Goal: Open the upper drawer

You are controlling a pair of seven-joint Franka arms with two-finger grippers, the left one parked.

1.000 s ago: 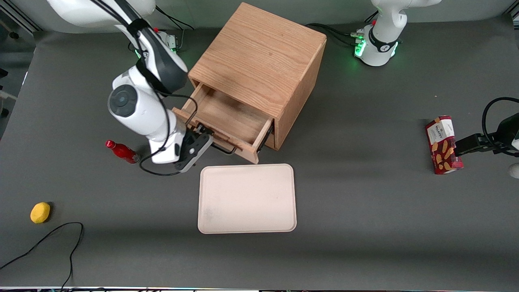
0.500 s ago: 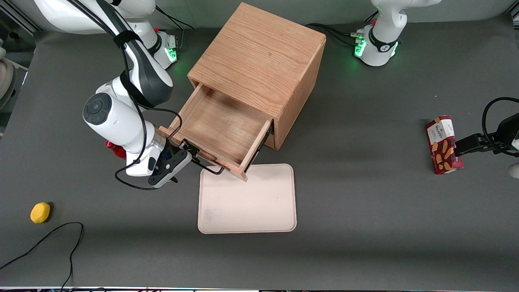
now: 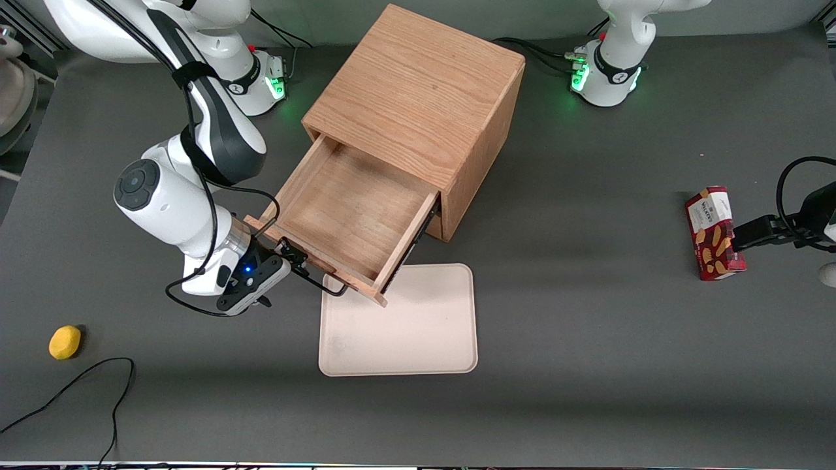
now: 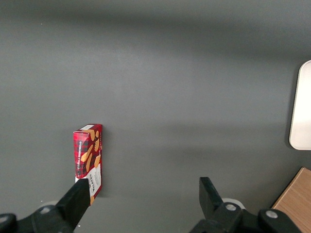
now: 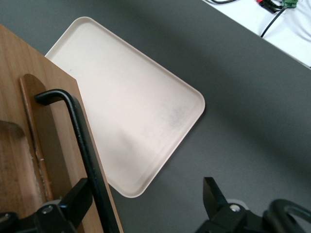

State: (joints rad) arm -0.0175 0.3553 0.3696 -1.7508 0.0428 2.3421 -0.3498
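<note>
Front view — end effector released beside pulled-out upper drawer handle; "Walkers" box toward parked arm's end.

Gray table: cabinet, tray, lemon.

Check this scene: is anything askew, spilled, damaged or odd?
Nothing is spilled or damaged. The oak cabinet sits askew on the table, and the open upper drawer overhangs a corner of the beige tray. The gripper is open at its handle.

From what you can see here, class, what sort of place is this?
Probably a robotics lab test bench: a gripper at the oak cabinet's upper drawer, arm bases bolted to a grey table, and loose props like a tray.
</note>
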